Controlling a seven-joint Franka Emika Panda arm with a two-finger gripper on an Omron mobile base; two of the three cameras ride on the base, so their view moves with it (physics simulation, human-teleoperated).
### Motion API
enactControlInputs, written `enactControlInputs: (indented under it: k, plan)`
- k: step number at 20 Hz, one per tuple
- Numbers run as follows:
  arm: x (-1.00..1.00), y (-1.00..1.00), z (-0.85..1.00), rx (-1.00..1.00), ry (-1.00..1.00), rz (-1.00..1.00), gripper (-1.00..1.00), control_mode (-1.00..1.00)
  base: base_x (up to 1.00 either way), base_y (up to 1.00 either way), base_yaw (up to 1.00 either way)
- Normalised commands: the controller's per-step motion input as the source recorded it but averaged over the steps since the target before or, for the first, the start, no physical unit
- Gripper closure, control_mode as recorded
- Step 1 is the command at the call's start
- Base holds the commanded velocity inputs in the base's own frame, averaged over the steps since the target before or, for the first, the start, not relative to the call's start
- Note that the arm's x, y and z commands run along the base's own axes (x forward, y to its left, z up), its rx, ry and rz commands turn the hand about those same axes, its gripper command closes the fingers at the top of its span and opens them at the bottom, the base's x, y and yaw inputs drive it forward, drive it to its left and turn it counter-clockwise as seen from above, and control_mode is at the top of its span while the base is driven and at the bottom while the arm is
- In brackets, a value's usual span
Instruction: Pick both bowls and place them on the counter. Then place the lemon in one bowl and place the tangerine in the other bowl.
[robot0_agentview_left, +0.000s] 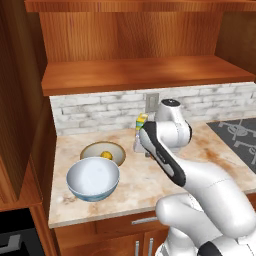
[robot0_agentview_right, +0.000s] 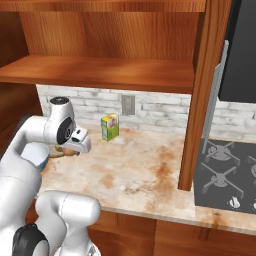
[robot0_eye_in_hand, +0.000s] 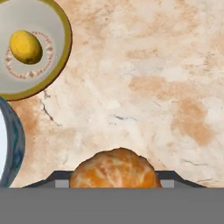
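Hand view: the pincer (robot0_eye_in_hand: 114, 186) pinches the tangerine (robot0_eye_in_hand: 114, 168) above the desk (robot0_eye_in_hand: 153, 78). Left base view: the lemon (robot0_agentview_left: 106, 155) lies inside the shallow bowl (robot0_agentview_left: 90, 150) by the desk's back-left corner, the white bowl (robot0_agentview_left: 93, 179) just in front.

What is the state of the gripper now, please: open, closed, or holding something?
Gripper: closed on the tangerine, held above the counter.

Yellow-green carton (robot0_agentview_right: 110, 127) upright near backsplash; outlet (robot0_agentview_right: 128, 105) above; stove (robot0_agentview_right: 227, 175) right.
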Motion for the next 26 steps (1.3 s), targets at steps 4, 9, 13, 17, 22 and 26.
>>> enactControlInputs:
  k: [4, 9, 13, 17, 22, 26]
  plan:
    - [-0.07, 0.8, 0.1, -0.03, -0.06, 0.0, 1.0, -1.0, 0.0, 0.0, 0.0]
    - [-0.07, 0.74, 0.1, 0.0, -0.02, 0.0, 1.0, -1.0, 0.0, 0.0, 0.0]
    - [-0.01, 0.74, 0.04, 0.0, -0.01, 0.0, 1.0, -1.0, 0.0, 0.0, 0.0]
    - [0.0, 0.71, 0.06, 0.0, 0.0, 0.03, 1.0, -1.0, 0.0, 0.0, 0.0]
    - [0.01, 0.63, 0.02, 0.0, 0.0, 0.03, 1.0, -1.0, 0.0, 0.0, 0.0]
    - [0.14, 0.43, -0.17, -0.01, 0.01, 0.02, 1.0, -1.0, 0.0, 0.0, 0.0]
